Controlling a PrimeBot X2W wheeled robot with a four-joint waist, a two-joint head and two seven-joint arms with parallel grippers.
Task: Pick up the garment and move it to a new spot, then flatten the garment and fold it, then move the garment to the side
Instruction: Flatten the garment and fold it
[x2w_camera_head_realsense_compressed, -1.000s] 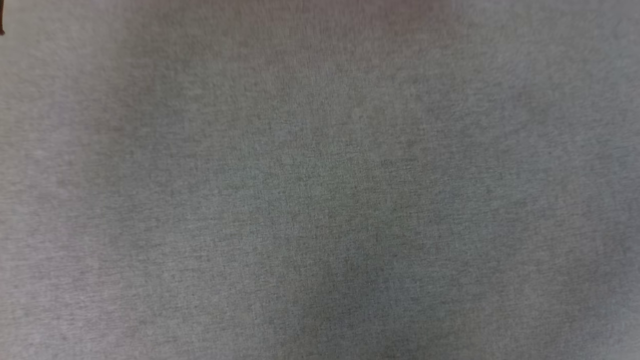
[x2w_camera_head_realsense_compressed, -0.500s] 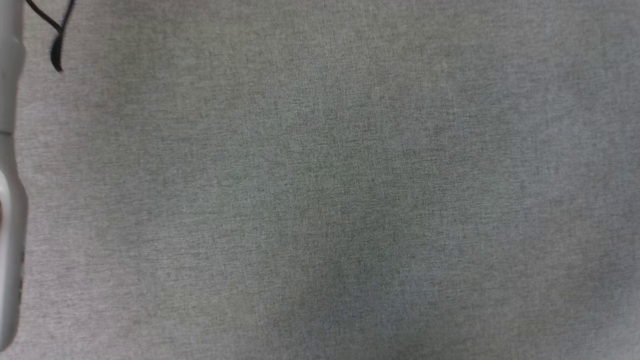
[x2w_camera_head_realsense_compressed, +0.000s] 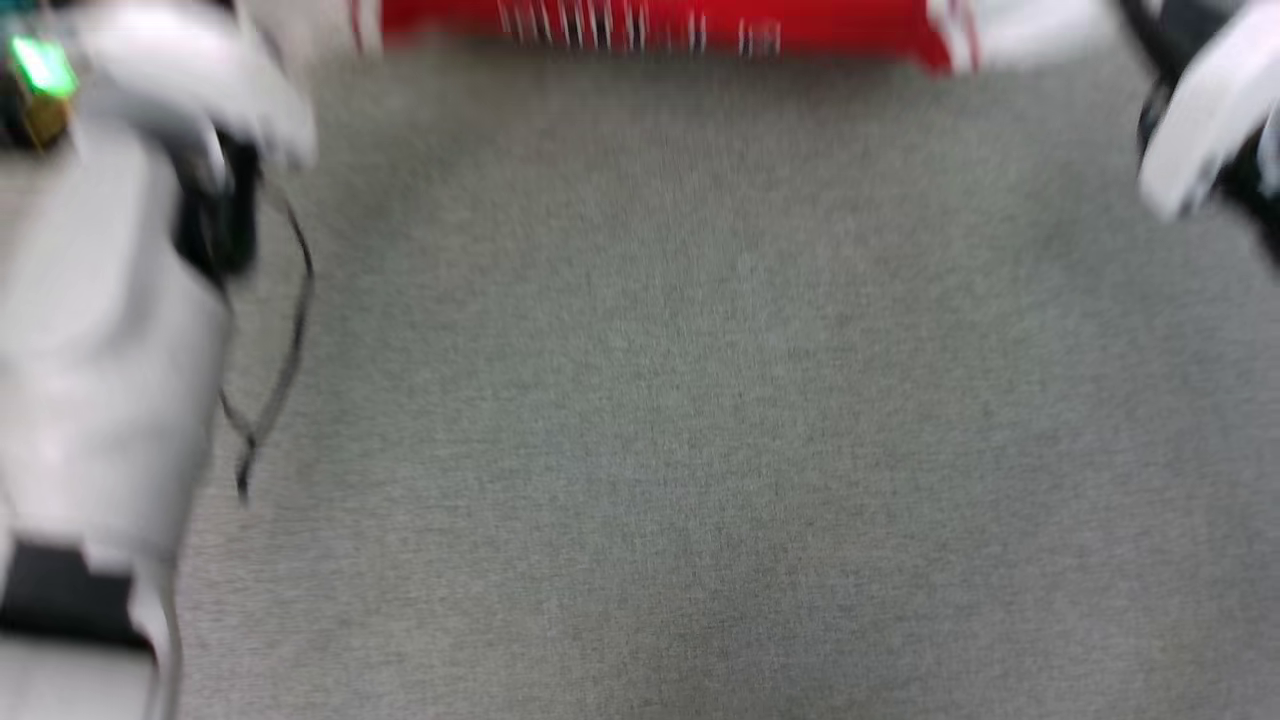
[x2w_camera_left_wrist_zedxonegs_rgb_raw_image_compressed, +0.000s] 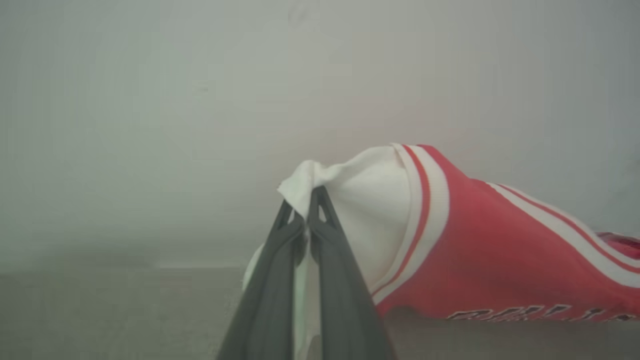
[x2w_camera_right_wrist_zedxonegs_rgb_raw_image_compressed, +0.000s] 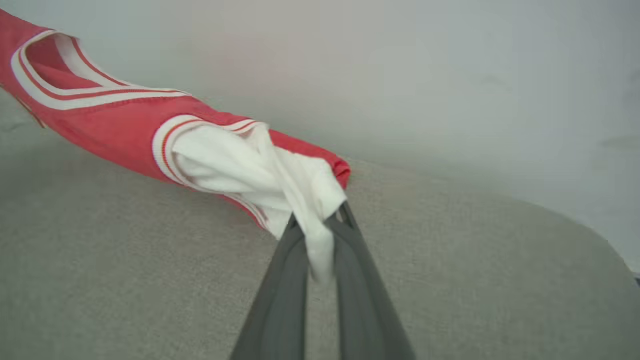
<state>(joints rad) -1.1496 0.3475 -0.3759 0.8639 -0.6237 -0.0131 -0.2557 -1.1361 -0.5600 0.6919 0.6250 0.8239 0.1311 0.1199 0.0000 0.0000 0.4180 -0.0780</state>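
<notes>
The garment, a red jersey with white sleeves and striped trim, stretches as a blurred red band along the top edge of the head view. In the left wrist view my left gripper is shut on a white sleeve of the garment, which hangs taut to the right with black lettering along its lower edge. In the right wrist view my right gripper is shut on the other white sleeve, and the garment runs up to the left above the surface.
A grey fabric surface spreads below the garment. My pale left forearm with a dangling black cable stands at the left edge, and my right arm's pale casing at the upper right. A pale wall rises behind.
The head camera has tilted up: both arms and the red garment's edge have come into the picture, where before there was mostly bare grey fabric. The picture is now motion-blurred.
</notes>
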